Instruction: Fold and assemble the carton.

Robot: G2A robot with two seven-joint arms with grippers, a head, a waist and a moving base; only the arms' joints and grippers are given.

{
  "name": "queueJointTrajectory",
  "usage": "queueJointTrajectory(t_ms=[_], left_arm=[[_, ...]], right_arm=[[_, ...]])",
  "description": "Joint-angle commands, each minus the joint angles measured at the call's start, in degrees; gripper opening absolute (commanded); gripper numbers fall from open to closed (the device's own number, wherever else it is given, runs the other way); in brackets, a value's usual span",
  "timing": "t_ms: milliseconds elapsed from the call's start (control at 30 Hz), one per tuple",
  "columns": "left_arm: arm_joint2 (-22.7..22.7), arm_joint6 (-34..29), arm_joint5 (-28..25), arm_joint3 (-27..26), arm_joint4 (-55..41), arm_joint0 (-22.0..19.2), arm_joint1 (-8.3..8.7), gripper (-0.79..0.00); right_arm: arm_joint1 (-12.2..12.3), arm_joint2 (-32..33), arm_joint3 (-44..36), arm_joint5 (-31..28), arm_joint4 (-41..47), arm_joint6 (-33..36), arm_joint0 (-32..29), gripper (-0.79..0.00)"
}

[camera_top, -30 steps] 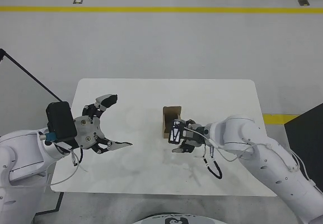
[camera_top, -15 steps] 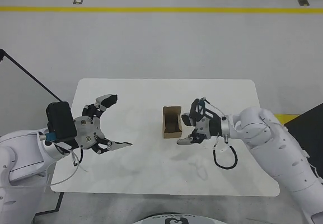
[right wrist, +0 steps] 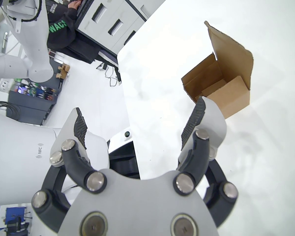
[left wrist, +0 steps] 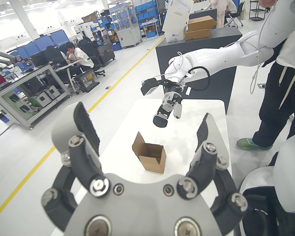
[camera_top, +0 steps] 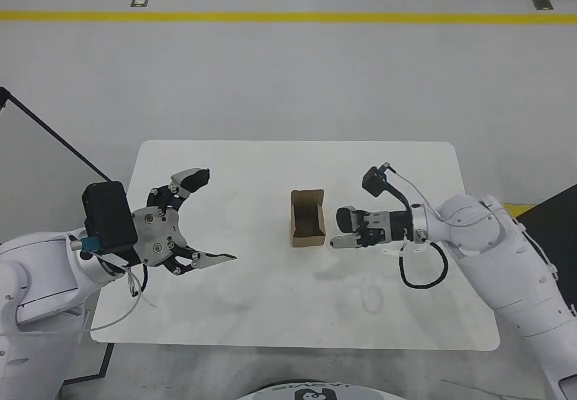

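Since a second ago my right arm has backed off the carton and rolled its wrist, while the left has held its place.

From above, the carton (camera_top: pixel 307 217) stands open-topped at the middle of the worktop (camera_top: pixel 408 170). The right pincer (camera_top: pixel 340 229) is just beside it, and the left pincer (camera_top: pixel 208 220) is well apart on the other side.

Left wrist camera: that pincer is spread wide and empty, and the carton lies ahead with one tall flap standing up.

Right wrist camera: the pincer is spread, nothing held — one fingertip overlaps the carton's near corner, touching or not I cannot tell.

I judge closing that flap is the step in hand. I'd bring the left in to brace a wall first — the carton looks light and would slide — then press the flap down along its crease, slowly.
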Motion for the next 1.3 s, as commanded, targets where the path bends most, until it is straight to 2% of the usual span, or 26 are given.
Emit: queueJointTrajectory(t_ms=[0, 100, 167, 200, 233, 267, 333, 500, 567, 667, 767, 833, 900, 1167, 1267], left_arm=[[2.0, -1.1, 1.2, 0.5, -2.3, 1.1, 0.01, 0.0], [3.6, -4.9, 7.0, 0.2, -6.0, 1.8, 0.12, 0.0], [4.4, -7.0, 8.7, 0.0, -9.4, 1.9, 0.24, 0.0], [4.6, -8.4, 10.0, 0.3, -11.2, 2.2, 0.33, -0.582], [4.4, -9.9, 10.8, 0.2, -12.6, 2.2, 0.46, -0.785], [4.0, -10.7, 11.0, -0.1, -13.3, 2.1, 0.55, -0.785], [4.0, -10.7, 11.0, -0.1, -13.3, 2.1, 0.55, -0.785], [4.5, -11.0, 11.4, 0.2, -13.8, 2.3, 0.55, -0.785], [5.7, -13.9, 16.1, 1.1, -15.0, 2.6, 0.58, -0.785], [9.8, -23.4, 22.7, 2.5, -23.3, 1.6, 0.89, -0.785], [13.2, -32.0, 32.8, 4.0, -28.4, -1.9, 1.04, -0.785], [16.4, -35.0, 36.3, 5.0, -31.2, -4.1, 0.9, -0.785], [19.0, -36.4, 40.4, 7.0, -30.4, -6.2, 0.75, -0.785], [19.0, -36.4, 40.4, 7.0, -30.4, -6.2, 0.75, -0.785], [21.3, -35.0, 44.8, 11.3, -34.7, -6.6, 0.33, -0.785]], right_arm=[[-0.1, -0.2, 2.3, 1.9, 3.3, 0.9, 0.4, 0.0], [-0.2, -0.2, 4.7, 3.4, 7.3, 2.2, 1.0, 0.0], [-0.2, -0.1, 6.0, 4.2, 9.0, 2.6, 1.1, 0.0], [-0.2, -0.1, 6.5, 4.4, 9.5, 3.1, 1.1, 0.0], [-0.2, 0.0, 7.1, 4.6, 9.9, 3.2, 1.1, 0.0], [-0.2, 0.1, 7.3, 4.6, 10.1, 3.3, 1.2, -0.431], [-0.2, 0.1, 7.3, 4.6, 10.1, 3.3, 1.2, -0.785], [-0.2, 0.1, 7.3, 4.6, 10.1, 3.3, 1.2, -0.785], [-0.2, 0.1, 7.3, 4.6, 10.1, 3.3, 1.2, -0.785], [-0.3, -0.4, 7.1, 7.4, 8.2, 0.3, 0.6, -0.785], [-0.4, -0.8, 7.5, 9.9, 7.2, -1.0, 0.5, -0.785], [-0.5, -1.1, 7.9, 11.5, 6.8, -1.7, 0.5, -0.785], [-0.6, -1.4, 8.4, 12.6, 6.7, -2.0, 0.6, -0.785], [-0.7, -1.5, 8.4, 12.7, 6.6, -2.0, 0.6, -0.785], [-0.9, -1.8, 8.5, 14.2, 6.5, -5.2, 0.3, -0.785]])
